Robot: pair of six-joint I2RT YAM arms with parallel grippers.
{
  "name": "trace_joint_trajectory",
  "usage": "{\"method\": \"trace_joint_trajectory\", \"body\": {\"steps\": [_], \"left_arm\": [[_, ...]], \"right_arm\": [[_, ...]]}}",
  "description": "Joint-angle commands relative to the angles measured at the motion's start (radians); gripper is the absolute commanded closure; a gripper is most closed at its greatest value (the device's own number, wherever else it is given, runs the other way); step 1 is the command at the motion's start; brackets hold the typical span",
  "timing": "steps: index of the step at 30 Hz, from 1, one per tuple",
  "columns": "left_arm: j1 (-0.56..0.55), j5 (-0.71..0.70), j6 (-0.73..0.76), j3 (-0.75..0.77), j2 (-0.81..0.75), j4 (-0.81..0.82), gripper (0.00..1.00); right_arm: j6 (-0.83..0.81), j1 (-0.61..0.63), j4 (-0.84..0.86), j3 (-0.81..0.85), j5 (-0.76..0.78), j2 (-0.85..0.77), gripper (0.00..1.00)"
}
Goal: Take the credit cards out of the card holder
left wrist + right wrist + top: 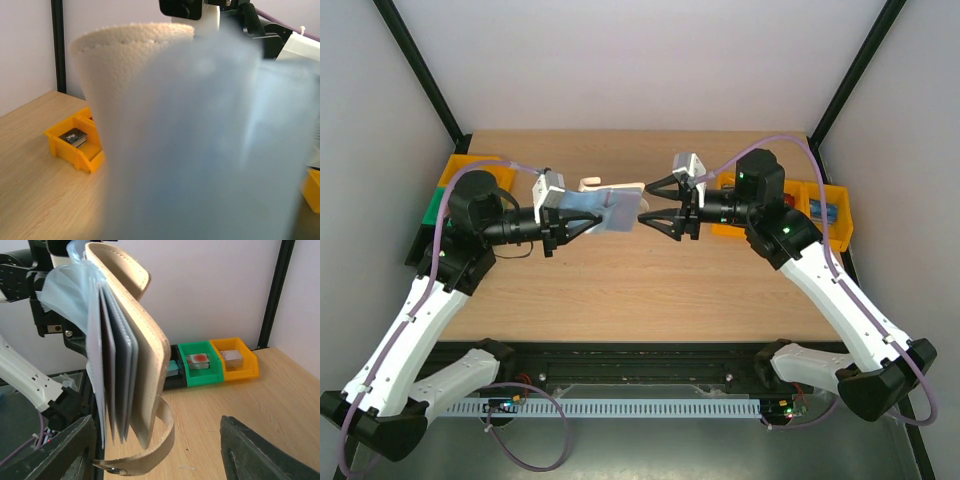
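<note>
The card holder [598,210] hangs in the air over the table's back middle, blue inside and beige outside, with my left gripper [563,222] shut on its left end. In the left wrist view the card holder [200,150] fills the frame as a blur and hides my fingers. The right wrist view shows the card holder [145,350] edge-on, with the thin edges of the credit cards [119,365] between its covers and its snap tab [150,460] curling below. My right gripper [157,427] stands open, its fingers [260,450] apart on either side of the holder's near end.
Yellow and green bins [468,172] line the table's left edge, and yellow bins [828,212] line the right edge. A yellow bin with a small black box [75,142] shows in the left wrist view. A green bin [200,365] and a yellow bin [236,360] sit behind the holder.
</note>
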Motion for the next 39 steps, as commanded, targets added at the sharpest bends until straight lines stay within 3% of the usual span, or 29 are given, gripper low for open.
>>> {"method": "trace_joint_trajectory", "body": {"steps": [1, 8, 14, 26, 39], "left_arm": [[0.004, 0.014, 0.014, -0.005, -0.011, 0.014, 0.98], [0.003, 0.017, 0.011, -0.002, -0.009, 0.015, 0.98], [0.004, 0.017, 0.011, -0.002, -0.012, 0.015, 0.98], [0.004, 0.010, 0.012, -0.004, -0.009, 0.014, 0.98], [0.003, 0.015, 0.000, -0.011, -0.009, 0.031, 0.98]], "right_arm": [[0.033, -0.002, 0.029, -0.004, -0.050, -0.017, 0.35], [0.075, -0.003, 0.070, -0.007, -0.022, -0.014, 0.36], [0.066, -0.008, 0.025, 0.023, 0.094, 0.013, 0.41], [0.121, -0.005, 0.066, 0.028, -0.084, 0.022, 0.32], [0.196, 0.031, 0.203, 0.026, 0.019, 0.032, 0.34]]}}
